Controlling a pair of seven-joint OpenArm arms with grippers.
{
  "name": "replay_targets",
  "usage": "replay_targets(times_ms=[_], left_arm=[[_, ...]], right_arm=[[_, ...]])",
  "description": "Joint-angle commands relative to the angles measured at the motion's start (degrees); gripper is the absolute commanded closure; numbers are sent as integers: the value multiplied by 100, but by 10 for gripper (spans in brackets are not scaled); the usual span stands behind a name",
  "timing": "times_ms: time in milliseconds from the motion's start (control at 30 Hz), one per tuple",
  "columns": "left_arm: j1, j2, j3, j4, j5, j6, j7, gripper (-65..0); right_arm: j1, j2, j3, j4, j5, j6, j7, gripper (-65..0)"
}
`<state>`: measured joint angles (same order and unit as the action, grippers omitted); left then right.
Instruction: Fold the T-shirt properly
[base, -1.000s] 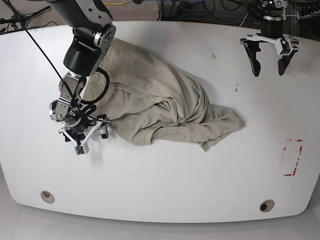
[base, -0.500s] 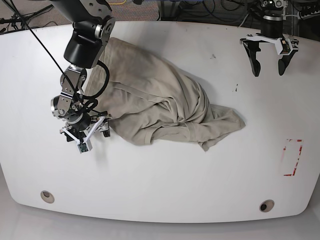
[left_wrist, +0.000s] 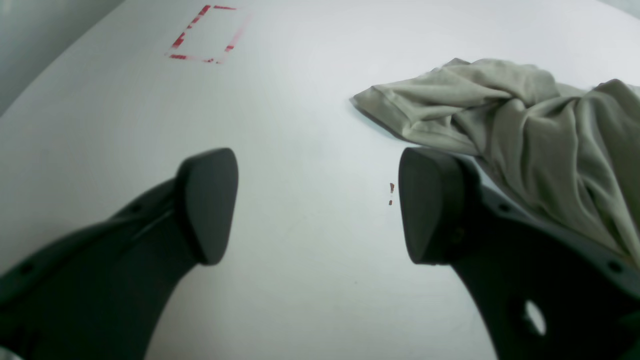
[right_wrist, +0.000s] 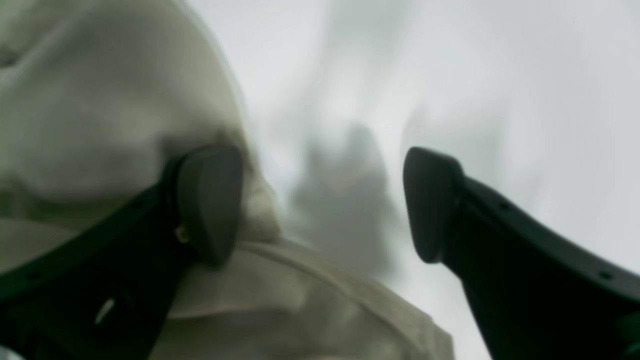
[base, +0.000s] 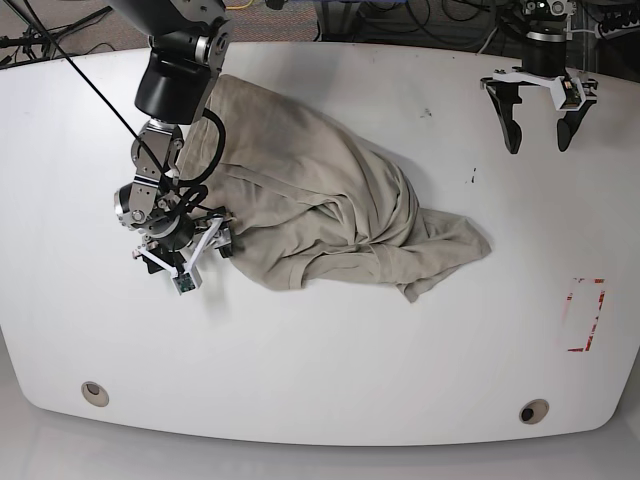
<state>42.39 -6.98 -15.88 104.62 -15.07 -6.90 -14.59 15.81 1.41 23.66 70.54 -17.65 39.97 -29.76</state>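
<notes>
Beige, wrinkled cloth: one T-shirt (base: 320, 205), unfolded and bunched in a heap on the white table (base: 330, 370), its only cloth. Two grippers counted. The right gripper (base: 195, 255) sits low at the T-shirt's left edge, jaws spread wide; in its wrist view one finger (right_wrist: 210, 200) overlaps the fabric, the other stands over bare table, and nothing is clamped. That view is badly blurred, so whether the finger touches the cloth cannot be told. The left gripper (base: 537, 120) hangs well apart from the T-shirt, toward the table's far edge, jaws wide and empty. One red dashed rectangle (base: 586, 315) is marked on the table beyond the T-shirt's right end. Two round holes (base: 533, 411) lie near the table's front edge. The T-shirt's collar and sleeves cannot be told apart in the folds.
</notes>
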Motion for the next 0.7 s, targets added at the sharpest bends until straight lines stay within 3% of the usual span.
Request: replay_targets(times_ms=[0,467,667], left_arm=[[29,-26,-16,124,-20,-7,-169,-474],[-55,-9,-23,92,-24,-12,-94,-472],[-61,-5,-18,95,-16,-7,-88,-472]], right_arm=[[76,-17,18,205,66,3,44,-474],[-439,-433,133,1734,265,3,-464,-471],[-485,-473,144,1745,406,3,-432,-470]])
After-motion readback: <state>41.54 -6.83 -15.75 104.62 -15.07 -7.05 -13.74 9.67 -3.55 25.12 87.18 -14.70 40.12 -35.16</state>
